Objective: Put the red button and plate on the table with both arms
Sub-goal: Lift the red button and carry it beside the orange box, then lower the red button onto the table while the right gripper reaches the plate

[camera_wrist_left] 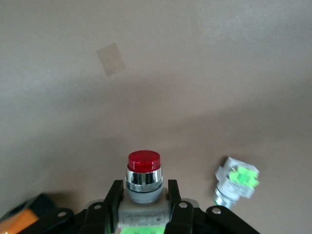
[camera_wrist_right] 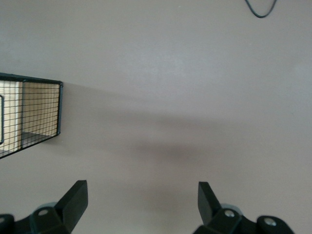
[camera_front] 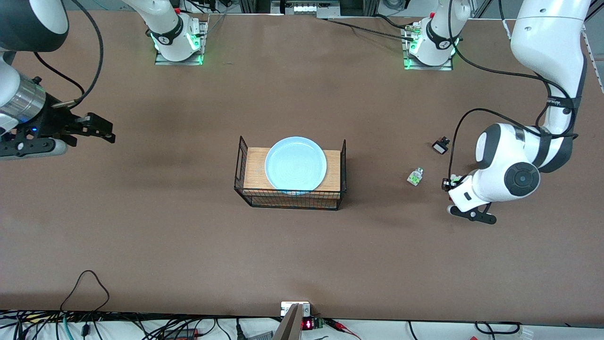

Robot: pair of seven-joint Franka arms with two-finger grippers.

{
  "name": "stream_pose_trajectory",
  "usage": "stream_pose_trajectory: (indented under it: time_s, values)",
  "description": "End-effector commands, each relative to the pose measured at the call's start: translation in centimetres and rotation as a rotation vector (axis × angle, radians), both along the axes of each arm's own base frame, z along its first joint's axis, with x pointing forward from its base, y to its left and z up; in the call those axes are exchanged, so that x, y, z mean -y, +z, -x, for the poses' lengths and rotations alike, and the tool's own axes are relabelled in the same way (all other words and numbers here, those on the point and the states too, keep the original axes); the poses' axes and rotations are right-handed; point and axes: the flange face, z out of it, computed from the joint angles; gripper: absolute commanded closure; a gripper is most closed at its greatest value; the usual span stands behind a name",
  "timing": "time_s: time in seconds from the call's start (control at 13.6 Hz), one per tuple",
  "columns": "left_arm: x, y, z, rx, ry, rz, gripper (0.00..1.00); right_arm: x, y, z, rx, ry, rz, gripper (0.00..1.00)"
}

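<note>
the right end effector hangs over the flat matte brown surface toward the right arm's end, its two black fingers spread wide with nothing between them; the right wrist view shows bare surface under it and only a corner of the black wire basket with the wooden top. that arm is moving.

the round pale-blue shallow plate sits on the basket's wooden top, not yet on the surface.

toward the left arm's end lie a small white-and-green piece without red and, farther from the front camera, a small black-and-white part.

the left end effector is clamped on the whitish body of the tiny red-capped pushbutton, low over the surface just beside the white-green piece.

risks, as i judge them: the grip is only on the button's body, so it could tip or roll on release; lowering crooked might nudge the neighbouring piece. the plate's raised rim offers a thin hold, so it could slip or drag the basket.
</note>
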Motion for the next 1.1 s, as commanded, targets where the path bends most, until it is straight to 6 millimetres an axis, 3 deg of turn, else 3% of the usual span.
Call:
stream_pose_trajectory:
  time_s: [0.0,0.07,0.29,0.37,0.44,0.59,0.88,1.03]
  values:
    - [-1.5,-3.5,0.0,0.051,-0.041,0.018,0.82,-3.4,-1.0,0.4,-0.053,-0.147,-0.016,0.00]
    - [-1.7,-3.9,-0.1,0.050,-0.049,0.021,0.79,-6.6,-1.0,0.9,-0.072,-0.254,-0.043,0.00]
    - [-1.4,-5.0,0.1,0.037,-0.034,0.022,0.32,-15.2,-0.7,3.0,-0.082,-0.535,-0.028,0.00]
    - [-1.4,-5.0,0.0,0.039,-0.033,0.023,0.21,-16.9,-1.7,3.2,-0.098,-0.558,-0.025,0.00]
    - [-1.4,-4.8,0.0,0.037,-0.032,0.022,0.02,-17.7,-2.3,3.2,-0.108,-0.560,-0.019,0.00]
    - [-1.3,-3.9,-0.2,0.041,-0.031,0.021,0.00,-22.7,-3.2,5.0,-0.108,-0.502,-0.006,0.00]
    - [-1.8,2.2,-2.3,0.024,-0.005,0.001,0.00,-30.0,-6.8,6.6,-0.093,-0.643,-0.001,0.00]
    - [-1.7,2.6,-2.2,-0.010,0.000,-0.002,0.00,-32.6,-8.3,7.2,-0.080,-0.713,-0.009,0.00]
